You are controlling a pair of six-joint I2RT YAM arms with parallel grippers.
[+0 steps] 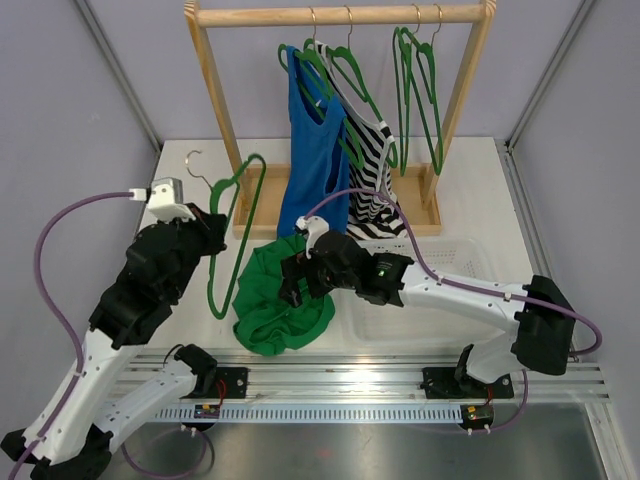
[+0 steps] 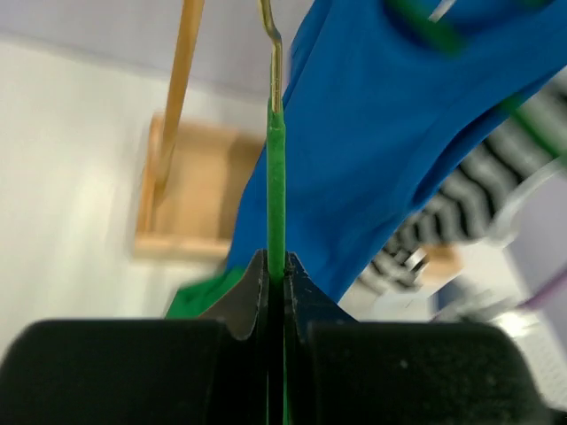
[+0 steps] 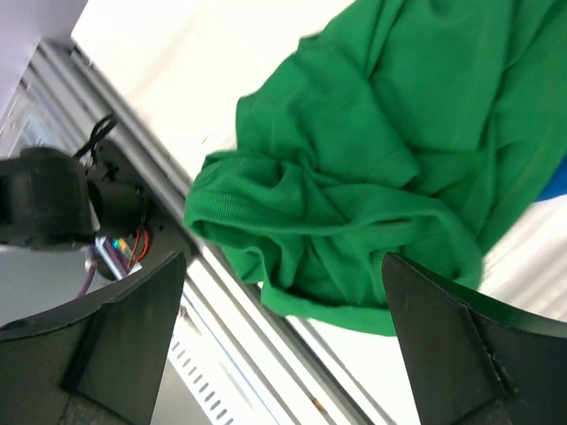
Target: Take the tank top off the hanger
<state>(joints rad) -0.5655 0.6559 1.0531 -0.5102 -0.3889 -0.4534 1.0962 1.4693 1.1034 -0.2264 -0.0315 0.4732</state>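
Black fingers [image 2: 133, 372] of the left gripper [image 2: 276, 266] fill the bottom of the left wrist view. The jaws are pinched right down on the green hanger [image 2: 276, 177] at its neck, just under the metal hook. So that side is gripping the hanger and nothing else.

Tank top [image 1: 283, 300] is plain green and lies in a crumpled heap on the bench [image 1: 470, 190], close to the front rail [image 1: 330, 375] and between the two arms. It's off the hanger [image 1: 238, 230], which hangs tilted from the left gripper [image 1: 213, 235] just beside the heap's left edge. Can't tell if the two touch there.

Right gripper [image 1: 293, 280] sits over the heap's upper right edge. In its own wrist view the right gripper [image 3: 283, 261] has its jaws spread wide with nothing between them, and the tank top [image 3: 354, 159] lies past the tips. You get the folds and ribbed hem there, which the top view doesn't really show.

Only the top view shows the whole wooden rack [image 1: 340, 14], with a blue top [image 1: 305, 150], a striped top [image 1: 372, 170] and spare hangers [image 1: 420, 90] on it. From the left wrist those are just blur behind the hanger, plus a sliver of the tank top [image 2: 199, 297] low down.
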